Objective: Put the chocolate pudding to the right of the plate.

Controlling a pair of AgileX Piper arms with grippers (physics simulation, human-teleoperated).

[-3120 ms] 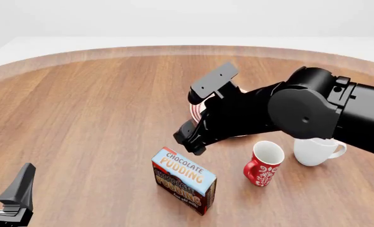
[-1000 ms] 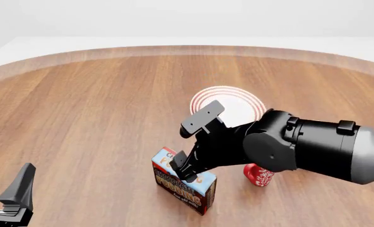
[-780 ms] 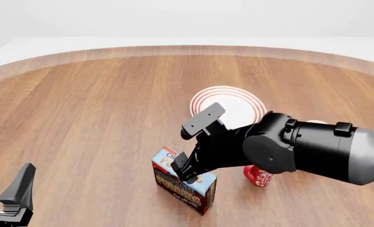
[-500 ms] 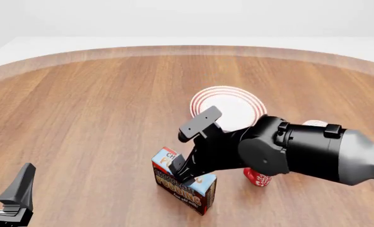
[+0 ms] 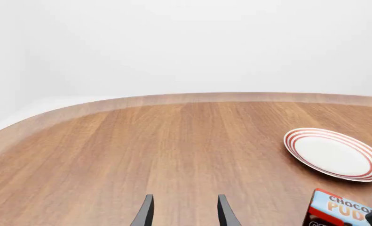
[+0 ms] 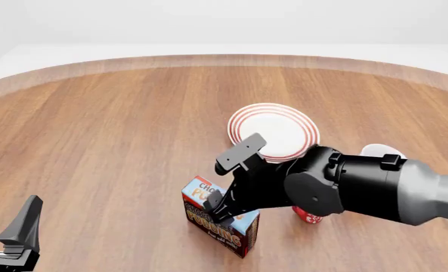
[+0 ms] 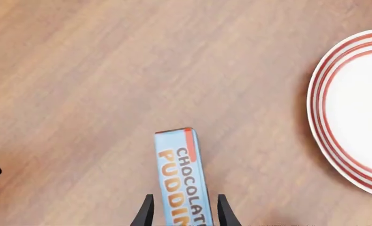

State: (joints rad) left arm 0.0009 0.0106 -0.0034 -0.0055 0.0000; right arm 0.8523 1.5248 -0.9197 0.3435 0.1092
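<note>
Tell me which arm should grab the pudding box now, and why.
Right. The right gripper hangs open directly over the pudding box, one finger on either side of its top edge. The left gripper sits at the table's near left corner, far from the box.

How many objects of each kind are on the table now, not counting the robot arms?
Pudding box: 1, the chocolate pudding
Plates: 1, the plate
Mugs: 2, a red mug and a white mug, both mostly hidden behind the right arm
Total: 4
</note>
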